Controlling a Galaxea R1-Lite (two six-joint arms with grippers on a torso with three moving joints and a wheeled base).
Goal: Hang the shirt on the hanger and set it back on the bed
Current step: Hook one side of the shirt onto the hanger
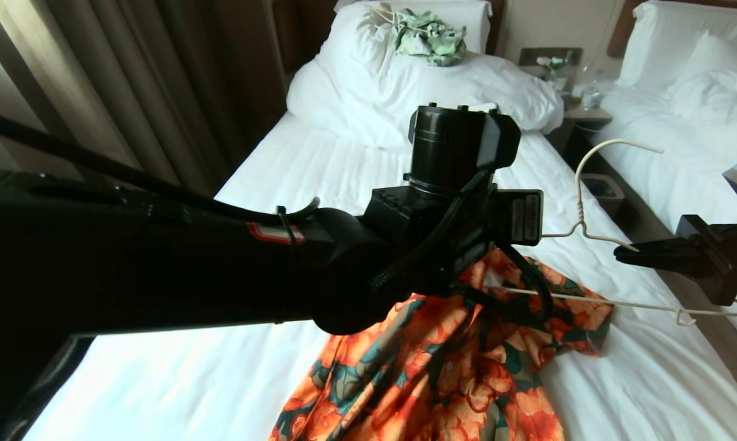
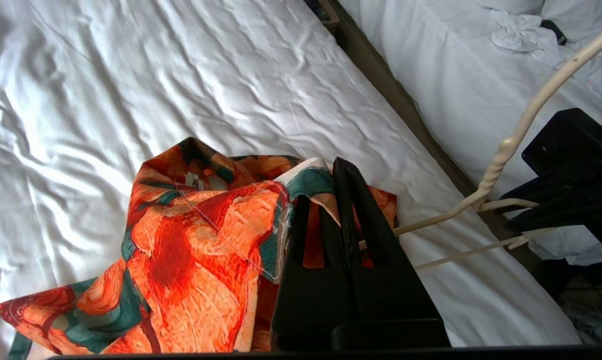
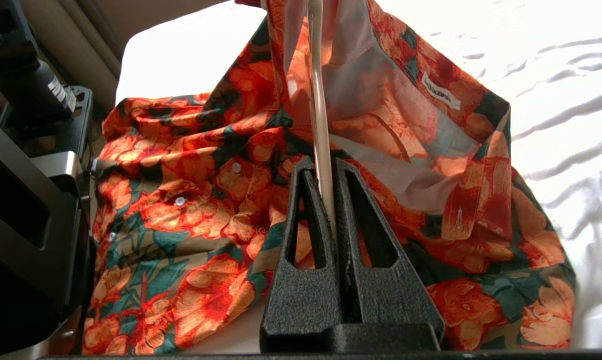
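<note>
Floral shirt [image 1: 442, 361] bunched on the near part of the bed [image 1: 319, 184], collar end lifted off the white sheet, hem trailing toward the near edge. White neck label [image 3: 441, 91] and pale lining showing in the right wrist view.

Left gripper [image 2: 337, 172] over the middle of the bed, fingers [image 2: 356, 220] clenched on a fold of the shirt's fabric near the collar, holding it up. Black left arm crossing the head view from the left, hiding much of the garment.

Right gripper [image 1: 627, 252] at the right side, above the gap between the two beds, fingers [image 3: 306, 210] clamped on the cream wire hanger [image 1: 579, 184]. Hook of the hanger pointing up and far; lower bar running left into the shirt's open neck, the right end jutting out past the gripper.

Pale green patterned garment [image 1: 431, 37] lying on the pillow at the far end, well apart from the shirt. Second white bed [image 1: 680, 122] to the right; brown curtains [image 1: 130, 92] along the left.
</note>
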